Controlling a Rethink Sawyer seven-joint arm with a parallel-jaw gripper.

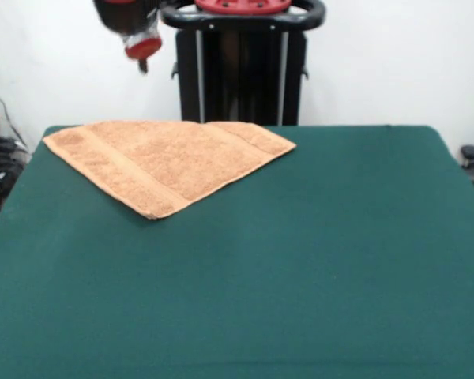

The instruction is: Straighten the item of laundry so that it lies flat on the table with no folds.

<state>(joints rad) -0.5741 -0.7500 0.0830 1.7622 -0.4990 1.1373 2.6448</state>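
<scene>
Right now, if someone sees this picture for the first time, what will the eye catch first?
First, the orange-brown terry towel, lying spread on the far left part of the large dark green felt table; one side looks folded over. Next, the red and black end effector hanging above the towel's far edge at the picture's top, beside the black pedestal.

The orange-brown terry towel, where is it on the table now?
In the front view, the orange-brown terry towel lies at the far left of the dark green felt table, below the gripper.
</scene>
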